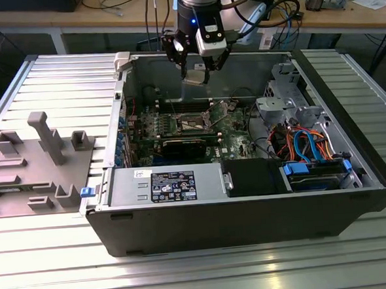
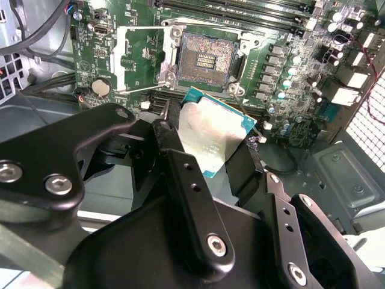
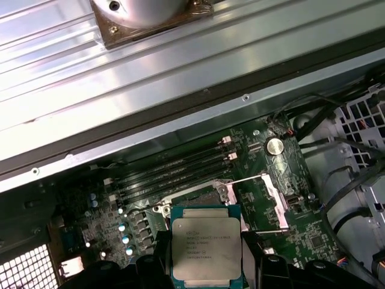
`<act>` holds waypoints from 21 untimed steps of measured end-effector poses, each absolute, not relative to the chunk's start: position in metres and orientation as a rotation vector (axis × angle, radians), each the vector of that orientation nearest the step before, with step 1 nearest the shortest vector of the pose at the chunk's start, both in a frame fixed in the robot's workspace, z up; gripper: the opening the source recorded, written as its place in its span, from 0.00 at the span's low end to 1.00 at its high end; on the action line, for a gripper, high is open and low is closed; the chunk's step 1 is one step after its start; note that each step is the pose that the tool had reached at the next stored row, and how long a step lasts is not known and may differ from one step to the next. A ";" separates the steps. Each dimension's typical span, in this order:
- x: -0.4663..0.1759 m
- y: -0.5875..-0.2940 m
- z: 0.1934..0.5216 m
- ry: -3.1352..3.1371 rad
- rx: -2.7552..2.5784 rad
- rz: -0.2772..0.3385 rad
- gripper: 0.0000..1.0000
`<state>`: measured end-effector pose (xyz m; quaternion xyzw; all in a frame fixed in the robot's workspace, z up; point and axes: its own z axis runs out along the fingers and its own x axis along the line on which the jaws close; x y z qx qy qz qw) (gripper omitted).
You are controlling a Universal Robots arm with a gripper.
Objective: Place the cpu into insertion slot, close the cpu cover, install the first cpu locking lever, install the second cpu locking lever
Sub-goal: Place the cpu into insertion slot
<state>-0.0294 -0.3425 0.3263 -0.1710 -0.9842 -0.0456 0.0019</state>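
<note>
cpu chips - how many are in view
1: the cpu is gripped in the hand, raised over the motherboard, near the open insertion slot. Others may be hidden elsewhere in the case.

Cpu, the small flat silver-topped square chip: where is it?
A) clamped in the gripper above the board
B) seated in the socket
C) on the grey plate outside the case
A: in the second wrist view the small silver-topped square cpu sits clamped in the black gripper, apart from the bare, dark square insertion slot.
</note>
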 end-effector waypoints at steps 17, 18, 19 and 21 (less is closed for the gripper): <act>-0.029 -0.342 0.326 -3.082 -0.579 -0.143 0.55; -0.029 -0.342 0.326 -3.082 -0.581 -0.143 0.55; -0.029 -0.343 0.326 -3.081 -0.584 -0.142 0.55; -0.029 -0.343 0.326 -3.081 -0.587 -0.141 0.55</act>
